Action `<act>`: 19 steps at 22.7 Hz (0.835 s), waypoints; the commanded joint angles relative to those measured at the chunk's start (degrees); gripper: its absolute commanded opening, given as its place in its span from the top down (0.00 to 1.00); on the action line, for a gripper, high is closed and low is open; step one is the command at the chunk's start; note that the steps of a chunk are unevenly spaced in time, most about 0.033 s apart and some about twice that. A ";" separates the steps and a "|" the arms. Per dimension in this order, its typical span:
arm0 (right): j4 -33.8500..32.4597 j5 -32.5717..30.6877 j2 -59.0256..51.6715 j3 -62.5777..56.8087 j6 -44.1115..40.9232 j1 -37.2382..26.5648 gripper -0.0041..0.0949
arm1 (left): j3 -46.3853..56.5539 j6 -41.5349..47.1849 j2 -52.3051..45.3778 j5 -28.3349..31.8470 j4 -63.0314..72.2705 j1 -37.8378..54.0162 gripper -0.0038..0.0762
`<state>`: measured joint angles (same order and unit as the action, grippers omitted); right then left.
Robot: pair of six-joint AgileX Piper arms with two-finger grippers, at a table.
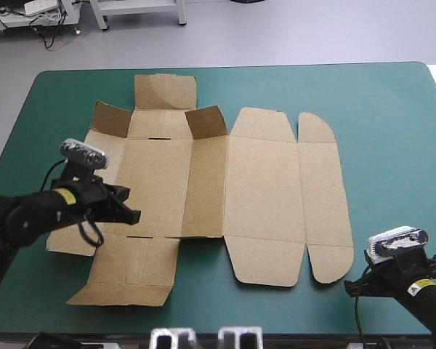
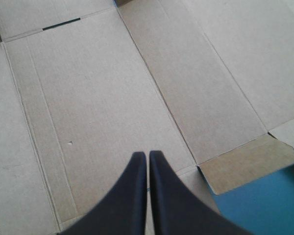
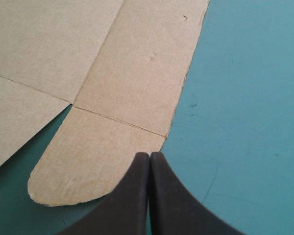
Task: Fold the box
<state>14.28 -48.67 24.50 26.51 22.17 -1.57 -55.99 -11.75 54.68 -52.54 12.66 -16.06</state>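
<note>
Your box (image 1: 261,182) lies mostly flat across the tabletop (image 1: 392,109), two far flaps (image 1: 206,121) raised. Both tools are pinched tight and empty: the left tool (image 2: 148,154) over the left panels, the right tool (image 3: 149,155) at the near-right rounded flap (image 3: 93,161), the left one moving, the right one still.

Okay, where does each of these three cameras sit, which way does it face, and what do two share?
High view: above and behind the robot, facing forward and down at the brown cardboard box sheet on the teal-green table cover; both arms show, left gripper and right gripper.
Left wrist view: above that wrist, looking along its shut black fingers onto the box's panels.
Right wrist view: above that wrist, shut fingers by the box's rounded end flap.
Shared: high and right wrist views both show that flap.
</note>
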 commanded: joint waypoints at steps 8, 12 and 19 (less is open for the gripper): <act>-0.01 2.82 0.47 1.55 1.04 2.40 0.98 | -10.03 -23.31 24.08 -10.71 26.52 24.70 0.93; -0.08 2.82 0.47 1.55 1.04 2.40 0.98 | -10.03 -26.24 31.99 -16.49 38.99 43.78 0.94; -0.08 2.82 0.47 1.55 1.04 2.40 0.98 | -9.92 -28.78 36.16 -15.27 32.40 58.99 0.85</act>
<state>13.75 -48.67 24.50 26.51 22.71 0.67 -64.39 -39.64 91.74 -67.17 44.42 41.69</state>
